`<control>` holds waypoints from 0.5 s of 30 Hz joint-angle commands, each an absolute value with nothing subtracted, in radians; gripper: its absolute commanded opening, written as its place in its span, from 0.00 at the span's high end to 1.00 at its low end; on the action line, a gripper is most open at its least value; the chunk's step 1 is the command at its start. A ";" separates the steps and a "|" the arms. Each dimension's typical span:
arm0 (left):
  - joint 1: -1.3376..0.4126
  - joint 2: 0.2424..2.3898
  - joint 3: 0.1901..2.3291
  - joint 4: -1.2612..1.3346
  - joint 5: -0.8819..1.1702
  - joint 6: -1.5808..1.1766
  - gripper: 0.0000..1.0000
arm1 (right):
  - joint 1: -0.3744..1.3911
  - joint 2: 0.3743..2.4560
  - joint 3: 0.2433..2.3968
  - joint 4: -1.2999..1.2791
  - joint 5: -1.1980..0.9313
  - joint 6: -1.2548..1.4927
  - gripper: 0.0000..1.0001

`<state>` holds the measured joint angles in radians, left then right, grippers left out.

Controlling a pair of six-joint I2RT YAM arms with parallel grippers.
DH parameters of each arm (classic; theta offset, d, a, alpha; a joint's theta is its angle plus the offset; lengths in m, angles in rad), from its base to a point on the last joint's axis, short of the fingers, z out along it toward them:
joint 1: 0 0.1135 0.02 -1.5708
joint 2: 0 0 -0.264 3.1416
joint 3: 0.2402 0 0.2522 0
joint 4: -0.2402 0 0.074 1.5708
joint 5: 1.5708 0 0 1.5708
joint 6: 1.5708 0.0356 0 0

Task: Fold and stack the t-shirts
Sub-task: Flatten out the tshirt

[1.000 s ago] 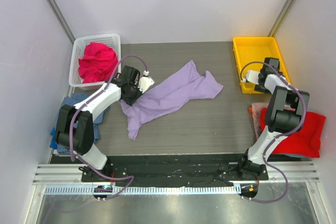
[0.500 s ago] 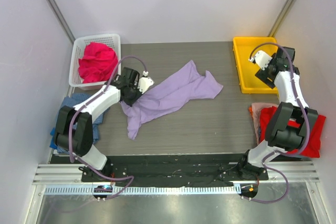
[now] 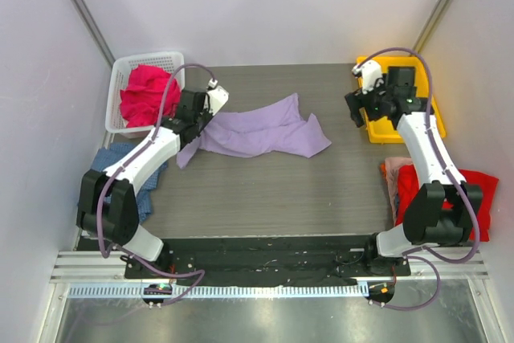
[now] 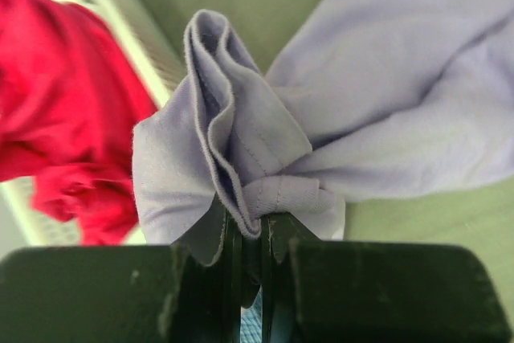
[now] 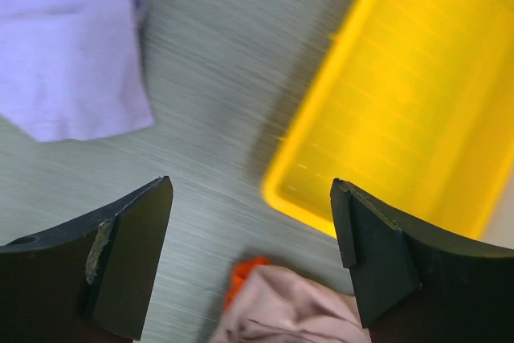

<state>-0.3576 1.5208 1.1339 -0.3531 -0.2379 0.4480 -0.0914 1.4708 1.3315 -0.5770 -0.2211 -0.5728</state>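
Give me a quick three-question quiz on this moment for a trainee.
1. Multiple choice: the left gripper is A) open, B) shut on nothing, C) shut on the lavender t-shirt.
2. True or false: the right gripper has its jaws open and holds nothing.
3. Fill in: the magenta-pink t-shirt lies in the white mesh ______.

Key: 1 C, it pinches a bunched edge of the cloth. 2 true. 3 basket.
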 commanded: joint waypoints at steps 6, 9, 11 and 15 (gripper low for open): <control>-0.353 1.693 1.281 -0.106 -0.460 0.413 0.49 | 0.083 1.522 1.302 -0.549 -0.245 -0.368 0.12; -0.353 1.744 1.284 -0.034 -0.509 0.428 0.33 | 0.126 1.537 1.275 -0.525 -0.221 -0.365 0.12; -0.353 1.767 1.288 -0.005 -0.523 0.439 0.30 | 0.144 1.551 1.256 -0.515 -0.218 -0.364 0.12; -0.354 1.799 1.304 0.049 -0.595 0.459 0.20 | 0.185 1.577 1.227 -0.502 -0.206 -0.359 0.12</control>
